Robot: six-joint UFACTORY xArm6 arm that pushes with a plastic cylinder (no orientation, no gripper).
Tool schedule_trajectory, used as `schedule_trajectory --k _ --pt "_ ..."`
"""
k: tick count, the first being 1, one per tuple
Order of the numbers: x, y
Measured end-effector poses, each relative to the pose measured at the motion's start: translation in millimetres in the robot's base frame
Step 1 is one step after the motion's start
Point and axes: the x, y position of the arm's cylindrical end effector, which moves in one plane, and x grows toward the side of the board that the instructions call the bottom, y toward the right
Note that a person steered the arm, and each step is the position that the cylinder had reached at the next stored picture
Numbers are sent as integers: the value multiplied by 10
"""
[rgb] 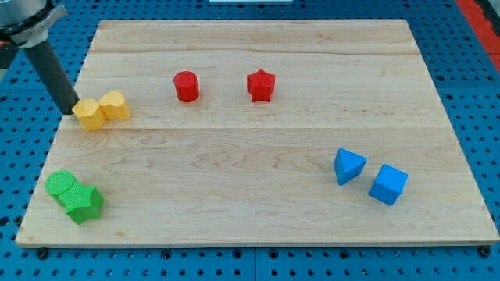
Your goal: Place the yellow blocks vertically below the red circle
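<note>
Two yellow blocks sit touching each other at the view's left: a yellow hexagon-like block (88, 114) and a yellow rounded block (115, 104) to its right. The red circle (187, 86) stands to their upper right, near the view's top. My tip (70, 109) is at the left side of the left yellow block, touching or almost touching it. The dark rod leans up towards the view's top left corner.
A red star (261, 85) lies right of the red circle. Two green blocks (74, 197) sit touching at the bottom left. A blue triangle (348, 165) and a blue cube (388, 184) lie at the right. The wooden board (258, 218) ends near my tip.
</note>
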Motion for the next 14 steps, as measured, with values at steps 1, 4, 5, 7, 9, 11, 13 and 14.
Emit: schedule_trajectory --k 1,4,5,7,9,11,13,14 --pt "-4 299" --pt "-65 348" --pt "-153 610" --pt "-2 937" --pt "231 759" --pt "353 1436" --pt "137 479" --pt "147 -109"
